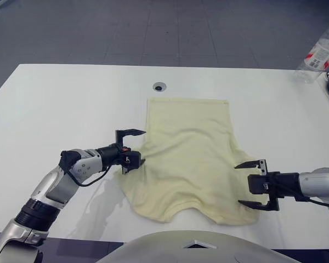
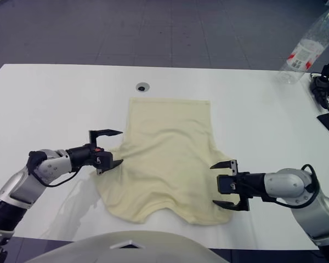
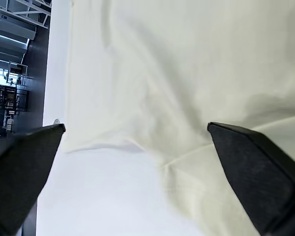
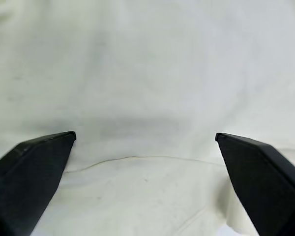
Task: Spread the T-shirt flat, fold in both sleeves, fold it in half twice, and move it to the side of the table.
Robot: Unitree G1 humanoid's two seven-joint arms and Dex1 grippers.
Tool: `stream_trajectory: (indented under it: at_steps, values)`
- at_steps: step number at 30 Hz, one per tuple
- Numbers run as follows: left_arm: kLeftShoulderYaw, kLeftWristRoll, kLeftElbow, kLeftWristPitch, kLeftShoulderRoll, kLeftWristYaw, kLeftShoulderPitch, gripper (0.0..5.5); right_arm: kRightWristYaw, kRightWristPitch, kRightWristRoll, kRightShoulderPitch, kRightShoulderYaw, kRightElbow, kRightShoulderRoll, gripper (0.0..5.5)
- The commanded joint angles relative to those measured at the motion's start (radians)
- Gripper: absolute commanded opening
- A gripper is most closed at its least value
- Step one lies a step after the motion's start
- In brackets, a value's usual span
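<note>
A pale yellow T-shirt (image 1: 189, 156) lies on the white table (image 1: 60, 104), its straight hem toward the far side and its wider, rumpled end toward me. My left gripper (image 1: 138, 147) stands open at the shirt's left edge, one finger above the cloth and one at its border. On the other side, my right gripper (image 1: 245, 183) is open over the shirt's near right corner, fingers spread wide with nothing held. In the left wrist view the cloth (image 3: 187, 73) spans the gap between the fingers. The right wrist view shows the cloth (image 4: 147, 73) close below with a seam line.
A round cable hole (image 1: 159, 86) sits in the table beyond the shirt. A clear plastic bottle (image 2: 304, 50) stands at the far right corner, with black cables (image 2: 321, 85) beside it. The table's left end is bare white surface.
</note>
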Motion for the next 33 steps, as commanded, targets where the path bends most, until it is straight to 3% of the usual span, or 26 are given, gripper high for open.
stream_trajectory:
  at_steps: [1,11,15,20,25,27,30,33]
  values:
    - [0.029,-0.014,-0.004,-0.013,0.023,-0.011,0.013,5.40,0.019,0.038,0.035,-0.002,-0.055,-0.036,-0.022,5.30]
    - [0.062,-0.077,-0.030,-0.029,0.003,-0.015,0.009,5.40,0.028,0.090,0.209,-0.059,-0.166,-0.083,0.032,5.30]
    - [0.123,-0.249,-0.111,0.044,-0.032,-0.027,0.014,5.40,-0.068,0.179,0.352,-0.197,-0.187,-0.080,0.126,5.30]
    - [0.207,-0.386,-0.157,0.153,-0.046,-0.031,0.009,5.40,-0.210,0.251,0.384,-0.306,-0.139,-0.062,0.235,5.30]
    - [0.329,-0.426,-0.144,0.150,0.049,-0.091,0.080,5.40,-0.479,0.323,0.300,-0.413,-0.071,0.004,0.414,5.30]
    - [0.377,-0.409,-0.133,0.115,0.128,-0.164,0.193,5.40,-0.609,0.323,0.270,-0.448,-0.062,0.056,0.522,5.30]
    - [0.399,-0.358,-0.098,0.055,0.238,-0.276,0.359,5.40,-0.771,0.256,0.167,-0.456,-0.045,0.126,0.636,5.30]
    - [0.397,-0.337,-0.074,0.032,0.267,-0.303,0.389,5.40,-0.823,0.209,0.115,-0.441,-0.032,0.152,0.678,5.30]
